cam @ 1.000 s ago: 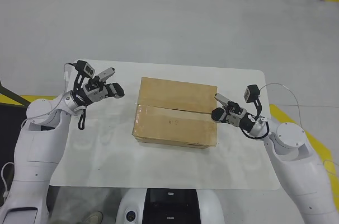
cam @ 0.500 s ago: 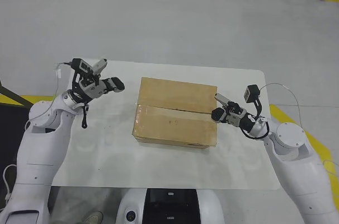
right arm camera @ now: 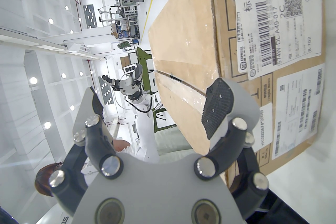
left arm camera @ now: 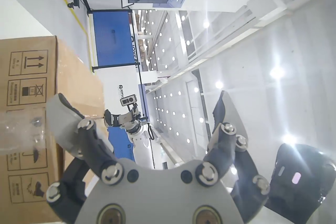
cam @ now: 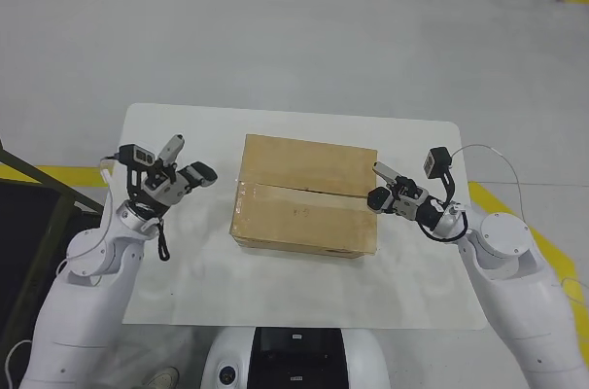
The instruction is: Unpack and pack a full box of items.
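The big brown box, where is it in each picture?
Top view: the box sits in the middle of the table, between the left gripper and the right gripper.
Left wrist view: the box's symbol-printed side lies close beyond the left gripper.
Right wrist view: the box's labelled end and top lie just ahead of the right gripper.
Shared landmark: the right gripper at the box's end.

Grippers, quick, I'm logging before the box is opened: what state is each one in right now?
Left gripper: open, holding nothing, off to the side of the box.
Right gripper: open, holding nothing, at the box's end.
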Robot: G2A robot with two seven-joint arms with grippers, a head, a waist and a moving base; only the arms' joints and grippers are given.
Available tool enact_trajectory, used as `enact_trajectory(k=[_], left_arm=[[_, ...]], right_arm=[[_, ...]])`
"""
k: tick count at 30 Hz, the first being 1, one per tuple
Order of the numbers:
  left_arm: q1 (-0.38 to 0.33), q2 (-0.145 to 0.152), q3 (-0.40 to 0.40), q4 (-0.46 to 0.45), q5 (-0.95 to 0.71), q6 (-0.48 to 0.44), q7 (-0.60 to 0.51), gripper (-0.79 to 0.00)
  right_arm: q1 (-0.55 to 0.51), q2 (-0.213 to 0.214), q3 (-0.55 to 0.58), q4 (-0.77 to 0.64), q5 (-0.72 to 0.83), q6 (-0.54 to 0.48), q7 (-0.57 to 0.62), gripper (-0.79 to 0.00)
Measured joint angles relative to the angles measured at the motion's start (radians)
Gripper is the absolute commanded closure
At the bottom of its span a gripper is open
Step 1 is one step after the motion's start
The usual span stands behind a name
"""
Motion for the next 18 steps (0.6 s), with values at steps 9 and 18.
enact_trajectory(k=[9, 18], left_arm=[[0.124, -0.01, -0.043, -0.046, 0.081, -0.053, 0.121, -0.785], [0.128, -0.01, -0.044, -0.044, 0.109, -0.05, 0.134, -0.785]], right_arm=[[0.0, 0.0, 0.0, 0.0, 0.0, 0.0, 0.0, -0.785], [0.0, 0.0, 0.0, 0.0, 0.0, 0.0, 0.0, -0.785]])
